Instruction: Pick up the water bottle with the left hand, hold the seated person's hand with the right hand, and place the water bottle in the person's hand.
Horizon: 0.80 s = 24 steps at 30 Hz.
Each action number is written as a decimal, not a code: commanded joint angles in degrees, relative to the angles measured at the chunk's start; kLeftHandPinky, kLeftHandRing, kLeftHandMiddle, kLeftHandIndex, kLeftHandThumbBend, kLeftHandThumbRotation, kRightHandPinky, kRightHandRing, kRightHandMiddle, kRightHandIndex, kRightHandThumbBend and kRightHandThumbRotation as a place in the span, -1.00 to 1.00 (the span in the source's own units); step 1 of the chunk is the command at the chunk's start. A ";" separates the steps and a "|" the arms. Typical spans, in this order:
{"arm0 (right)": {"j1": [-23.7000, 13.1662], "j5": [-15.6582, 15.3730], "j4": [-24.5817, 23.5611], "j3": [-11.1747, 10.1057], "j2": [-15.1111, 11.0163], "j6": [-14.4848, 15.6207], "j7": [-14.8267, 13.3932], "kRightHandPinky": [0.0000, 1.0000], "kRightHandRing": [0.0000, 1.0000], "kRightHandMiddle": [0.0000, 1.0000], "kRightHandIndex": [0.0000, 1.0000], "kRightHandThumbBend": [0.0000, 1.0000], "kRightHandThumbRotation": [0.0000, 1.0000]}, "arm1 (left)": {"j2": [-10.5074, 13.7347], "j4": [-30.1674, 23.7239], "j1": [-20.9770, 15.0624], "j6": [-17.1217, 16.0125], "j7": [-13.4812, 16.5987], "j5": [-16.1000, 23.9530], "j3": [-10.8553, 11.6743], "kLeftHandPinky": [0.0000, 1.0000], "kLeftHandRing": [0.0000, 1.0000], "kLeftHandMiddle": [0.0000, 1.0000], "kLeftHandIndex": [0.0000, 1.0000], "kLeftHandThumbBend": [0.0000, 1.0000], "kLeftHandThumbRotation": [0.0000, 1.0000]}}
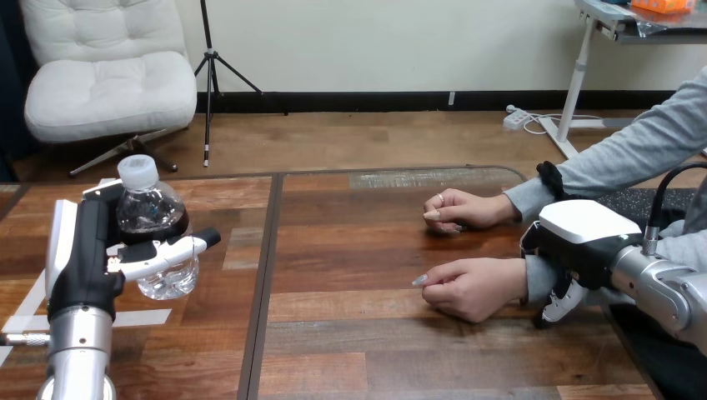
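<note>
One clear, white-capped water bottle (152, 210) gripped in left hand (92, 250); right hand (575, 242) curled round person's wrist (535, 279).

Clear water bottle (154, 212) w/ white cap, upright in left hand (87, 250) fingers (163, 254).

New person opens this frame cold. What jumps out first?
First, the left hand at the view's left, fingers curled round an upright water bottle with a white cap. Next, at the right, the right hand sits over the wrist of the person's nearer hand, fingers curling down round it. The person's farther hand rests loosely closed on the table, apart from both robot hands.
</note>
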 commanded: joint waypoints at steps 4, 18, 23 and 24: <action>-1.60 0.92 0.35 -0.49 0.65 0.39 0.05 -0.40 -0.29 -0.15 -0.10 0.70 -1.00 | 0.35 -4.74 -2.76 -0.59 0.39 -0.71 0.97 -0.39 -0.31 -0.21 -0.18 0.72 -1.00; -1.64 0.68 0.28 -0.30 0.51 0.18 -0.04 -0.41 -0.32 -0.19 -0.17 0.59 -1.00 | 0.55 -4.72 -2.72 -0.74 0.36 -0.56 0.91 -0.39 -0.31 -0.21 -0.19 0.71 -1.00; -1.61 0.45 0.15 -0.15 0.40 0.02 -0.62 -0.53 -0.43 -0.30 -0.29 0.54 -1.00 | 0.54 -4.96 -2.62 -0.57 0.47 -0.37 0.88 -0.38 -0.30 -0.21 -0.19 0.71 -1.00; -1.59 0.51 0.19 -0.20 0.41 -0.03 -0.67 -0.55 -0.45 -0.31 -0.31 0.54 -1.00 | 0.57 -5.03 -2.60 -0.48 0.54 -0.25 0.86 -0.38 -0.30 -0.21 -0.19 0.71 -1.00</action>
